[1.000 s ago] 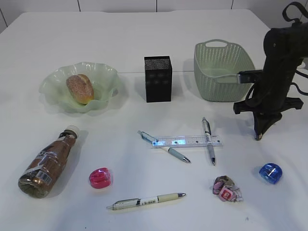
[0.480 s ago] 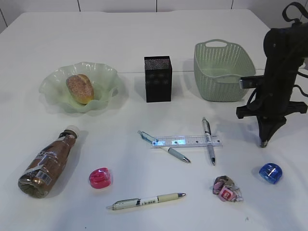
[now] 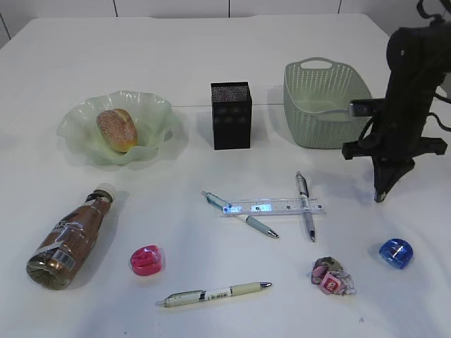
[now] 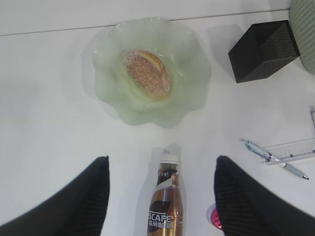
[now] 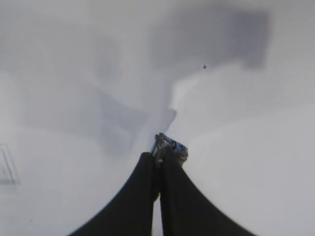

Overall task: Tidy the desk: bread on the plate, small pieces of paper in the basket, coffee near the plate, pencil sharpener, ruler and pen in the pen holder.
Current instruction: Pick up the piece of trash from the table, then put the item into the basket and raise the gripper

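the desk (image 3: 211, 49) carried the plate (image 3: 151, 113) with the bread (image 3: 117, 129) in it at the left, the holder (image 3: 231, 115) in the middle and the basket (image 3: 320, 105) to the right. the coffee (image 3: 70, 239) lay on its side below the plate, near a pink sharpener (image 3: 146, 260). the ruler (image 3: 275, 208) lay across two pens (image 3: 239, 215), a third pen (image 3: 215, 293) lay nearer the front edge, and a pink-white paper wad (image 3: 332, 276) sat between it and a blue sharpener (image 3: 395, 253).

the right gripper (image 3: 381, 196) hung above bare desk beside the basket, nothing between it and the basket rim. half a second before, it had stood lower and a little further right; now it was higher and nearer the ruler's end.

the right wrist view showed its jaws pressed together on a small grey crumpled wad (image 5: 170, 146), which the exterior view did not reveal. the left gripper (image 4: 162, 196), seen only in its own view, hung with its jaws wide apart and empty over the coffee, the plate beyond it.
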Controlling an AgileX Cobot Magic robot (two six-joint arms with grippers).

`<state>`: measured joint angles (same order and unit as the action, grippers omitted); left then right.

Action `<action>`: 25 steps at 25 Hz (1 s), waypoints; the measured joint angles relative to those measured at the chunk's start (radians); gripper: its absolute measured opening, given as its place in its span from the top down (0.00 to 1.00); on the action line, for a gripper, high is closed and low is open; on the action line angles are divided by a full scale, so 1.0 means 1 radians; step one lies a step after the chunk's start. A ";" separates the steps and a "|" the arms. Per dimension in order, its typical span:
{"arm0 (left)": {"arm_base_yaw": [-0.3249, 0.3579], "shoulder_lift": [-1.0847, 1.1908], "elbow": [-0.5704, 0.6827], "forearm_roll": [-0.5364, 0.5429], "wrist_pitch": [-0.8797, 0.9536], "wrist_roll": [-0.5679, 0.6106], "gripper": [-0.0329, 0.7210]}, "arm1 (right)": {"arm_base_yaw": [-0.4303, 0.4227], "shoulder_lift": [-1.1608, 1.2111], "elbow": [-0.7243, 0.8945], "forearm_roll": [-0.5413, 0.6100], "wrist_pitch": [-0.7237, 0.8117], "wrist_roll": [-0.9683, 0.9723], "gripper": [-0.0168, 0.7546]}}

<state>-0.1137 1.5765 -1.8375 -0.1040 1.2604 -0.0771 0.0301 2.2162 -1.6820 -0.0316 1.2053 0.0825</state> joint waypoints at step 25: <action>0.000 0.000 0.000 -0.028 0.000 0.000 0.34 | 0.000 -0.104 -0.428 0.059 0.029 0.000 0.95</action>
<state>-0.1137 1.5765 -1.8375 -0.1322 1.2604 -0.0771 0.0301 2.1123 -2.1098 0.0278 1.2340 0.0825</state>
